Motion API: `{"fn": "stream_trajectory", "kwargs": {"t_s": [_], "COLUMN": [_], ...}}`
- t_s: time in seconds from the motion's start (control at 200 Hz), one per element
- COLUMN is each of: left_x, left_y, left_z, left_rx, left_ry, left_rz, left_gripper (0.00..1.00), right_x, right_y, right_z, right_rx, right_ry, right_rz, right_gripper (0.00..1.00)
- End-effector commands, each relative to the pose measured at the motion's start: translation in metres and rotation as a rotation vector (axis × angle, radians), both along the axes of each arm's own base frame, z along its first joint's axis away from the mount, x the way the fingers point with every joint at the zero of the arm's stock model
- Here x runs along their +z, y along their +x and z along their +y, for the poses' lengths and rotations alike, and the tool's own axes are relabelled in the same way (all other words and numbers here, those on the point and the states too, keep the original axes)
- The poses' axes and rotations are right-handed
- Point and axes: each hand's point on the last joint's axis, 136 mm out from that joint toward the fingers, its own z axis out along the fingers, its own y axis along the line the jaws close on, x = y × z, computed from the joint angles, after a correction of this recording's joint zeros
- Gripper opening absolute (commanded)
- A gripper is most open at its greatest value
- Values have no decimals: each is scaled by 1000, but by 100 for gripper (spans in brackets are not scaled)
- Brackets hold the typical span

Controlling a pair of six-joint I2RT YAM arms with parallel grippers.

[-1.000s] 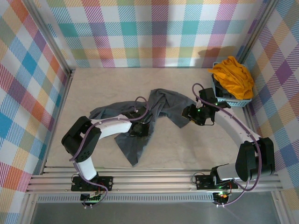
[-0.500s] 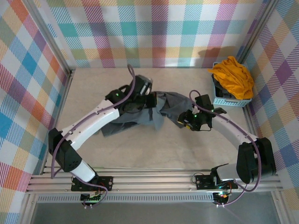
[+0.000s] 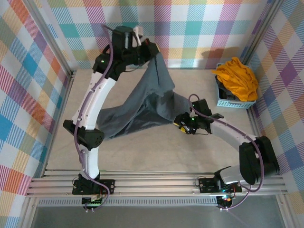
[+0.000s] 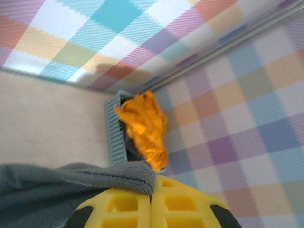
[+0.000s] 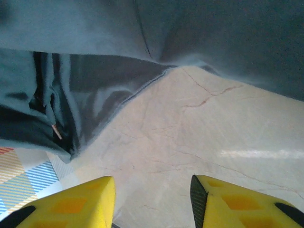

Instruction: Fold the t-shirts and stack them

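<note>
**A:** What lies nearest, at the bottom of the overhead frame?

**B:** Above the arm bases there is bare pale table (image 3: 190, 156). Right of centre, the right end effector (image 3: 180, 125) sits low, just beside the right edge of the dark grey t-shirt (image 3: 152, 102). Its wrist view shows its yellow fingers (image 5: 66, 202) parted with table between them, gripping nothing. Grey cloth spreads across the top of that frame, beyond the tips.

**A:** Where is the grey t-shirt?

**B:** It is stretched through the centre of the overhead frame. Its lower part trails on the table at centre left. Its top is drawn up to the upper centre, where the left end effector (image 3: 147, 47) holds it in front of the plaid wall (image 3: 190, 28). The left wrist view gives the close detail: yellow fingers (image 4: 123, 209) pressed together at bottom centre, with grey cloth gathered over their tips.

**A:** And farthest back?

**B:** The orange t-shirt (image 3: 236, 81) is heaped in a light-blue basket (image 3: 237, 103) at the overhead frame's upper right. It sits mid-frame in the left wrist view.
</note>
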Motion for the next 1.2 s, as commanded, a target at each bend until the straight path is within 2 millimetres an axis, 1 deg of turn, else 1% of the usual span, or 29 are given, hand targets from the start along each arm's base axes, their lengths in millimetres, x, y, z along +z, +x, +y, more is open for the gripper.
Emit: {"fn": "stream_trajectory", "kwargs": {"t_s": [0.0,0.055,0.125,0.13,0.15,0.22,0.275,0.305,0.36,0.39,0.45,0.555,0.62,0.65,0.735,0.82,0.885,0.985,1.095,1.165,1.195], "left_x": [62,71,81,81,81,79,79,79,78,79,78,70,67,67,67,69,68,65,61,61,61], "left_y": [-7,-2,5,5,7,10,10,9,9,9,10,16,19,19,20,20,20,21,23,25,25], "left_z": [10,22,35,36,40,47,52,53,54,55,57,59,60,61,63,67,71,74,80,83,84], "left_rx": [-41,-15,1,3,8,19,23,23,22,23,22,26,27,25,28,30,34,34,42,48,48], "left_ry": [-195,-221,-265,-268,-274,-269,-263,-260,-259,-259,-262,-254,-249,-249,-250,-255,-253,-243,-236,-235,-236], "left_rz": [-82,-100,-107,-108,-104,-96,-93,-93,-92,-94,-86,-69,-62,-60,-60,-62,-58,-49,-38,-37,-38], "left_gripper": [0,0,0,0,0,0,0,0,0,0,0,0,0,0,0,0,0,0,0,0,0], "right_x": [17,18,11,11,9,-2,-8,-8,0,3,6,6,-1,-7,-35,-51,-51,-41,-30,-31,-32], "right_y": [20,19,16,16,17,24,31,35,40,37,28,9,-1,-2,1,7,9,17,24,25,26], "right_z": [26,46,77,77,89,116,137,149,176,190,212,239,255,260,268,271,276,285,296,299,300], "right_rx": [0,25,62,62,70,68,70,75,119,156,210,266,300,309,312,309,322,345,365,371,371], "right_ry": [83,100,108,108,120,139,165,187,213,209,199,200,185,172,133,102,98,103,106,98,98], "right_rz": [-39,-44,-32,-32,-40,-35,-42,-62,-120,-143,-191,-310,-363,-359,-306,-290,-304,-358,-398,-397,-392], "right_gripper": [47,49,52,52,54,59,60,60,61,61,62,63,63,63,59,58,55,51,49,47,44]}}
